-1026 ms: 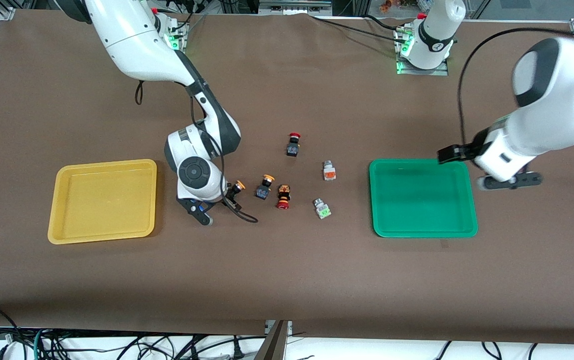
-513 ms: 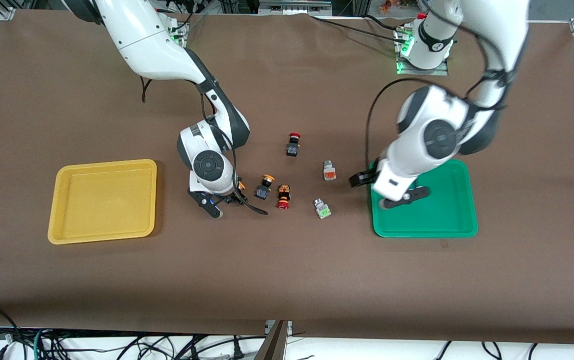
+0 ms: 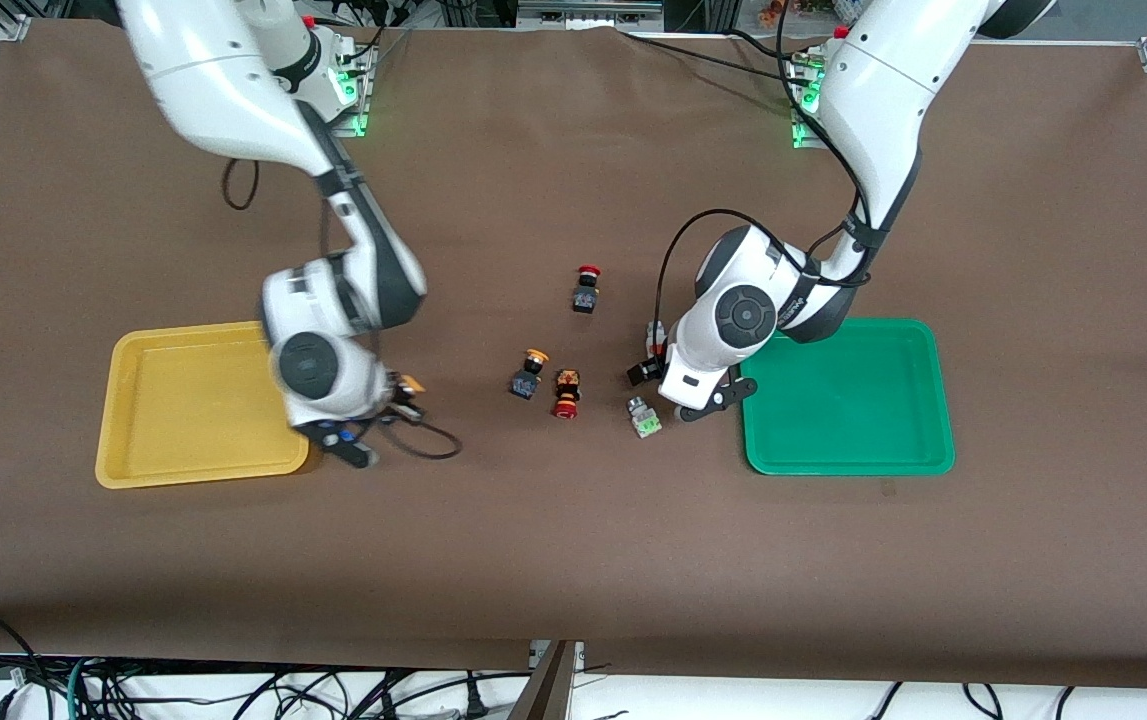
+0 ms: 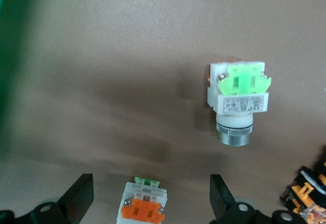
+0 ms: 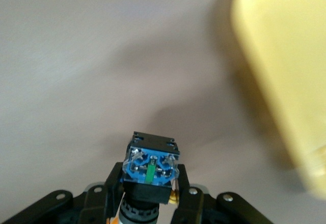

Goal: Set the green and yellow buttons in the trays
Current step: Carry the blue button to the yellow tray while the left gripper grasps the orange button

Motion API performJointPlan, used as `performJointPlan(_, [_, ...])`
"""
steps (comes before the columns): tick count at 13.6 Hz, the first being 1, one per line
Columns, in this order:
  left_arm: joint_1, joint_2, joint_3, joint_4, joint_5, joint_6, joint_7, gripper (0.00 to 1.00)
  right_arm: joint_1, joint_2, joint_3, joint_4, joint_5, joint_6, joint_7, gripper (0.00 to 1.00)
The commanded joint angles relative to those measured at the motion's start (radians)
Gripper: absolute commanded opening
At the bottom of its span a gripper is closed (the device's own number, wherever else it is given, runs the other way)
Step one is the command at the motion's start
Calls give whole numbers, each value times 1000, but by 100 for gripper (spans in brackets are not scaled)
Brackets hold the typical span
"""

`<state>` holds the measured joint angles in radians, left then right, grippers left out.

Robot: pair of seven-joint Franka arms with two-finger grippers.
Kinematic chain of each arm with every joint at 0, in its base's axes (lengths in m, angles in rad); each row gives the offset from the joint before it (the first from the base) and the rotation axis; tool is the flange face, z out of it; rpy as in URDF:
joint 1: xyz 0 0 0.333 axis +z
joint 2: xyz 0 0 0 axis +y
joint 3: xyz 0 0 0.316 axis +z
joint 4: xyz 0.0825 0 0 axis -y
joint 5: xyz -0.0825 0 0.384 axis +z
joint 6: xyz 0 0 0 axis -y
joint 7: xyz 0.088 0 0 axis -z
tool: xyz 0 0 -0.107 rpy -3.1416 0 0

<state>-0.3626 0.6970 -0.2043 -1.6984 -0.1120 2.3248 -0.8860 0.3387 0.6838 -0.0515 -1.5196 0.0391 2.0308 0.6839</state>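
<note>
My right gripper (image 3: 388, 400) is shut on a yellow-capped button (image 3: 410, 383) with a blue-black body (image 5: 150, 169). It holds the button above the table, just beside the yellow tray (image 3: 133, 470). My left gripper (image 3: 678, 392) is open over the orange-faced white switch (image 4: 143, 204), which lies between its fingers (image 4: 81, 196) with room on both sides. The green-faced white switch (image 3: 644, 417) lies close by, nearer the front camera. A second yellow-capped button (image 3: 529, 372) stands mid-table. The green tray (image 3: 848, 462) sits at the left arm's end.
A red-capped switch with an orange-and-black body (image 3: 565, 392) lies beside the second yellow button. A red-capped black switch (image 3: 586, 288) stands farther from the front camera. Both trays hold nothing. The yellow tray's rim (image 5: 265, 81) shows in the right wrist view.
My right gripper shut on the yellow-capped button and carried it from mid-table toward the yellow tray. My left arm swung in from the green tray's outer end to over the white switches.
</note>
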Motion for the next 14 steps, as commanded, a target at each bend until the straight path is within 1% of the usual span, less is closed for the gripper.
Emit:
performJointPlan(1, [-35,13,9,-4,5,-7,-14,100,-159,-46,10,-20,13,-110,-336,0])
performJointPlan(2, [-48,16,9,-30,5,-7,-14,100,-205,-46,-10,-27,8,-121,-457,0])
performJointPlan(4, [-62,4,9,-67,5,-8,-16,100,-265,-37,-75,-42,8,-110,-707,0])
performJointPlan(6, [-62,3,11,-73,5,-10,-11,100,-341,-21,-88,-43,7,-96,-857,0])
performJointPlan(7, [-64,3,11,-73,6,-10,-2,58,-363,-17,-88,-50,7,-95,-892,0])
performJointPlan(8, [-64,4,11,-72,8,-10,-2,25,-380,-12,-88,-60,7,-89,-914,0])
performJointPlan(9, [-62,1,12,-66,8,-15,-2,7,-385,-7,-88,-83,5,-58,-928,0])
performJointPlan(10, [-59,-1,14,-63,8,-16,-2,0,-388,-7,-90,-103,5,-20,-941,21])
performJointPlan(11, [-56,-2,14,-61,8,-16,-2,0,-394,-1,-90,-108,5,-8,-943,79])
performJointPlan(12, [-53,-7,16,-57,8,-18,-2,0,-398,-1,-88,-102,7,-12,-942,100])
performJointPlan(14, [-36,-40,32,-46,8,-18,-4,0,-383,-15,-73,-74,13,-20,-929,100])
